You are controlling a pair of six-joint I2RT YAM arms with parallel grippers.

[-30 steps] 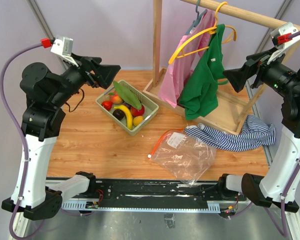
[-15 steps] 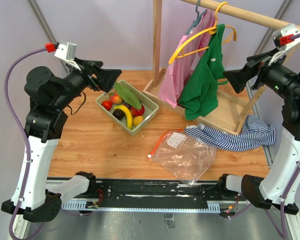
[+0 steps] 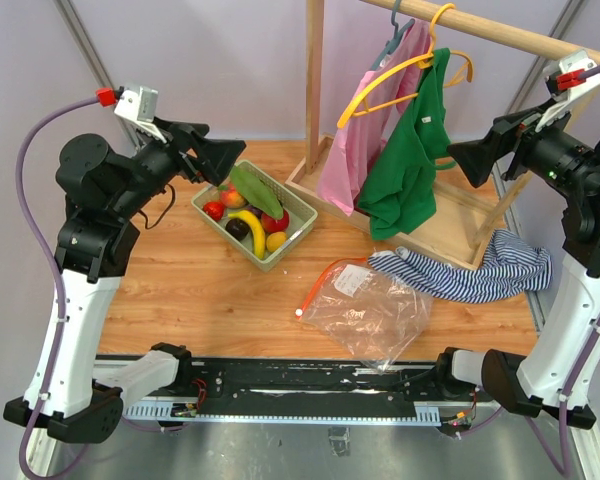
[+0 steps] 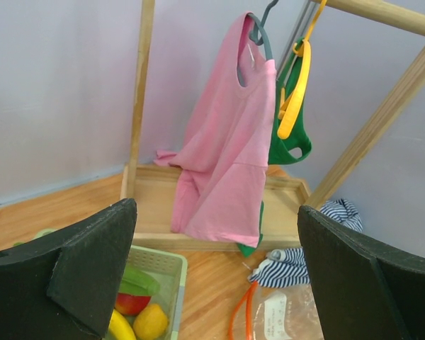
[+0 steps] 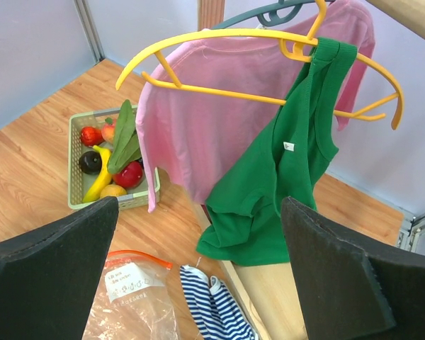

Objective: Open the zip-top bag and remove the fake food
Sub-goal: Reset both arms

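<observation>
Well, you have a wooden table [image 3: 180, 290] in front of you with pale lilac walls [image 3: 230, 60] behind it. At the back stands a wooden rack [image 3: 313, 80] carrying a pink shirt [image 3: 345, 160] and a green top [image 3: 410, 160] on a yellow hanger [image 3: 400, 75]. A striped cloth [image 3: 480, 275] lies crumpled at the foot of the rack, on the right.

Some of this you cannot read well. The striped cloth lies over the far right corner of the bag [image 3: 370, 310]. The bag's orange-red zip strip curls along its left edge, but you cannot tell whether it is sealed or parted. In the left wrist view the bag is cut off at the bottom edge, and in both wrist views the black fingers [image 4: 85, 269] block the lower corners. A long green leaf [image 3: 255, 190] covers part of the food [image 3: 248, 222], so you cannot make out every piece.

The bag lies flat and crinkled on the table near the front edge, right of centre, white label up. The food sits in the green basket [image 3: 298, 215], apart from the bag, back and to the left of it.

Your left gripper [image 3: 225, 160] hangs high over the basket's far left corner, jaws spread wide with nothing between them; the bag is well apart from it, lower and to the right. Your right gripper [image 3: 462, 160] is raised beside the green top, jaws equally wide and holding nothing, with the bag well below and to its left.
</observation>
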